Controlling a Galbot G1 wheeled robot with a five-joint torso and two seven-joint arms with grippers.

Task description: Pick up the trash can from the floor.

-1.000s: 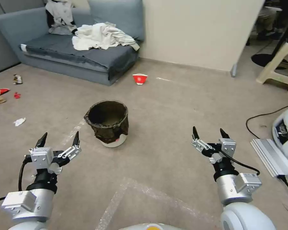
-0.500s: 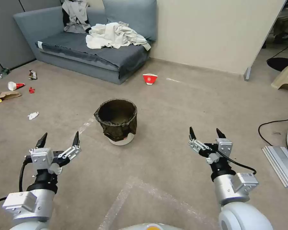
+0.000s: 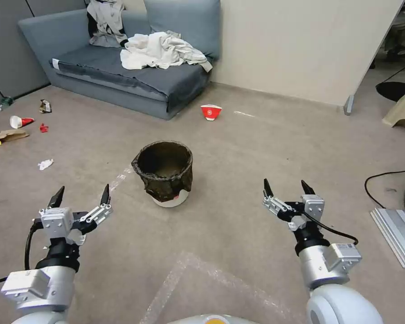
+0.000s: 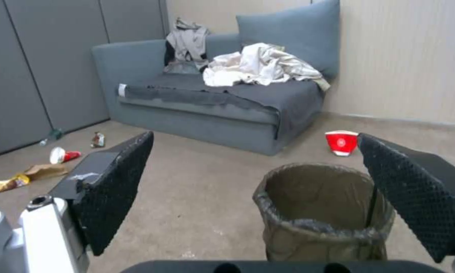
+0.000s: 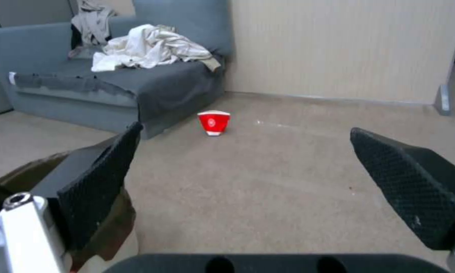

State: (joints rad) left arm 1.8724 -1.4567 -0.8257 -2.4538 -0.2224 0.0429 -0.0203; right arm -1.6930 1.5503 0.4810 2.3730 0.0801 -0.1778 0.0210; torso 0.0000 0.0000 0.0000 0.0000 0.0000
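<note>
the trash can [image 3: 164,173] stands upright on the floor [image 3: 238,153] in the middle of the scene, ahead of the robot and between its two arms. a crinkled dark bag lines it and folds over the rim, hanging down the outside so that a strip of white body with a red mark shows at the base. the inside looks hollow, with just the bag's creased lining visible. the left gripper [image 3: 81,196] hovers above the carpet near and to the left of the can, fingers spread wide apart and holding nothing; the can sits just ahead of it. the right gripper [image 3: 286,187] hangs near and to the right, well apart from the can, its fingers also spread and empty. farther off, a small red-and-white paper cup [image 3: 210,111] stands on the carpet before a grey sofa [image 3: 121,81] piled with pale clothes [image 3: 162,49]. scraps of litter [image 3: 20,128] lie far left, and pale tape marks [image 3: 184,270] cross the near carpet.
</note>
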